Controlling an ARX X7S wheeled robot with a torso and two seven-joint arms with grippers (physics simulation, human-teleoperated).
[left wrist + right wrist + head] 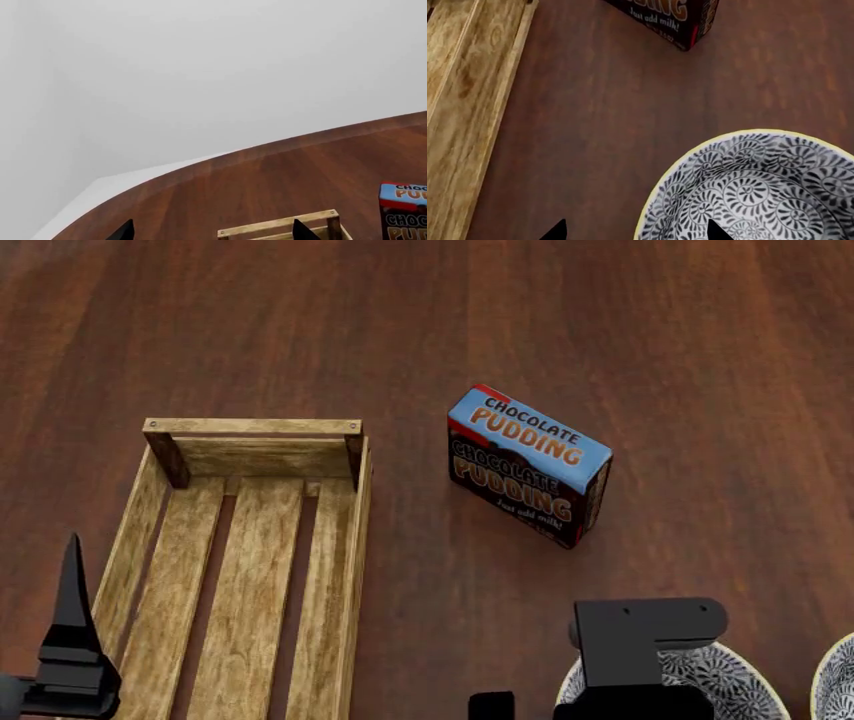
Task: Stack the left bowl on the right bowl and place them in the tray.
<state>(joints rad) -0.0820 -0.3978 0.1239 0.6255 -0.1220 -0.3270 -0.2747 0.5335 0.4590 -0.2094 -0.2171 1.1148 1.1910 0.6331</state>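
Observation:
Two patterned black-and-white bowls with yellow rims sit at the near right of the wooden table. The left bowl (pixel 741 675) (pixel 754 190) is half hidden under my right arm (pixel 647 640). Only a sliver of the right bowl (pixel 842 680) shows at the head view's edge. My right gripper (pixel 635 232) is open and straddles the left bowl's rim, one tip over the table and one over the bowl's inside. The tray (pixel 240 560) (pixel 280 227), a long light-wood crate, lies at the left with nothing in it. My left gripper (pixel 212 232) is open by the tray's left side and holds nothing.
A blue-and-black chocolate pudding box (pixel 530 465) (pixel 403 210) (pixel 670 17) stands between the tray and the bowls. The table's curved far edge (pixel 220 162) shows in the left wrist view, with a pale wall behind it.

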